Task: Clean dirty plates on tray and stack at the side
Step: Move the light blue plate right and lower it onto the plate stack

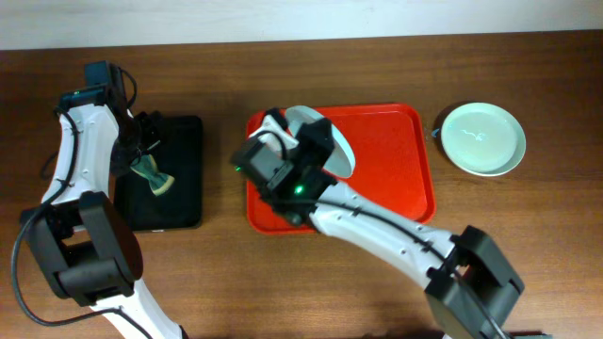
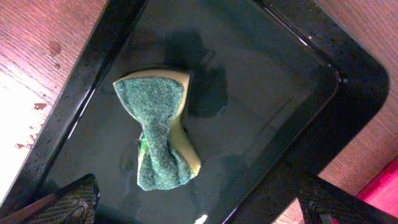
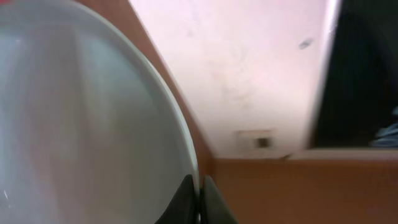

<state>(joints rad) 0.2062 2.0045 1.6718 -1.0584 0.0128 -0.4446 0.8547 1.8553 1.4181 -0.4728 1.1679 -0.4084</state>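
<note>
Overhead: 1 mint plate (image 1: 482, 138) sits right of the red tray (image 1: 396, 193) — my right gripper (image 3: 199, 186) pinches a pale plate (image 1: 341, 155) tilted over it, left gripper (image 2: 202, 202) spread above the sponge (image 2: 158, 127), wiping likely undone.

The brown wooden surface (image 1: 377, 66) carries a black tray (image 1: 184, 169) toward its left edge, the red tray (image 1: 396, 160) at its middle, and a mint green plate (image 1: 483, 138) lying apart toward the right edge.

left gripper (image 2: 199, 208) spread, right gripper (image 3: 199, 198) clamped
</note>
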